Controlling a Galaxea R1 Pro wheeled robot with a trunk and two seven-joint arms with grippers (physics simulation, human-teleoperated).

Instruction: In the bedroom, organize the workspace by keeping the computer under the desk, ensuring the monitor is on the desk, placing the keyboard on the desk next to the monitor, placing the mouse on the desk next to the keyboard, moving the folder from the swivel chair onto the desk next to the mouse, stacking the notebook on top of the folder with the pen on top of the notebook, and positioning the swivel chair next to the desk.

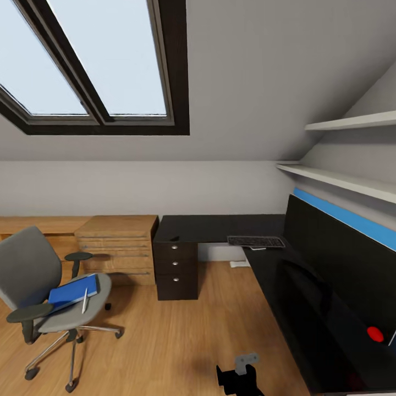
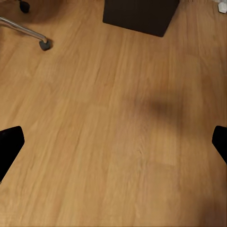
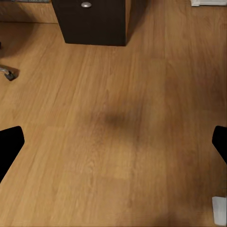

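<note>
Black fingertips of the left gripper stand wide apart over bare wood floor, holding nothing; the right gripper is equally wide and empty. Ahead and to the left, the blue folder lies on the swivel chair seat, long axis slanting toward the desk. The left arm looks nearer.

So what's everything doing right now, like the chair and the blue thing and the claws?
Chair: upright on the floor, away from the desk.
Folder: flat on the chair seat.
Pen: lying across the folder's edge.
Keyboard: flat on the desk.
Monitor: standing on the desk, screen dark.
Drawers: all shut.
Left claw: open, empty, over the floor.
Right claw: open, empty, over the floor.
</note>
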